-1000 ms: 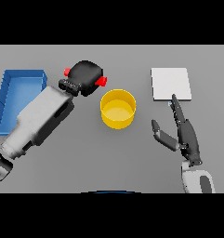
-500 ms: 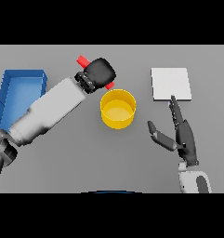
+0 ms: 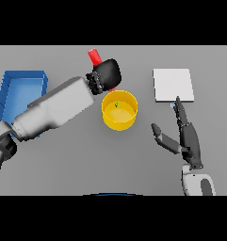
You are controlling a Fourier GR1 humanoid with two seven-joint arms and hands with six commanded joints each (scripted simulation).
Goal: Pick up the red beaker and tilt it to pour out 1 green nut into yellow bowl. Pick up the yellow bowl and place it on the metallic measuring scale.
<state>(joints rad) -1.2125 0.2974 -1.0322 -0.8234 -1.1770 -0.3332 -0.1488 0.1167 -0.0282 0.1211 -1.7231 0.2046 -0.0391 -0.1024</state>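
Note:
My left hand (image 3: 105, 74) is shut on the red beaker (image 3: 94, 57), holding it tilted just above the far-left rim of the yellow bowl (image 3: 119, 117). Only the beaker's upper end and a sliver under the hand show. A small green nut (image 3: 117, 105) lies inside the bowl near its far wall. The metallic measuring scale (image 3: 173, 84) is a flat pale square at the right rear. My right hand (image 3: 185, 136) stands open to the right of the bowl, fingers pointing toward the scale, thumb spread toward the bowl.
A blue tray (image 3: 20, 92) sits at the left edge of the table, partly behind my left forearm. The forearm crosses diagonally from lower left up to the bowl.
My left hand has carried the beaker right and up to the bowl's rim and tilted it. A green nut now lies in the bowl. The right hand has barely moved.

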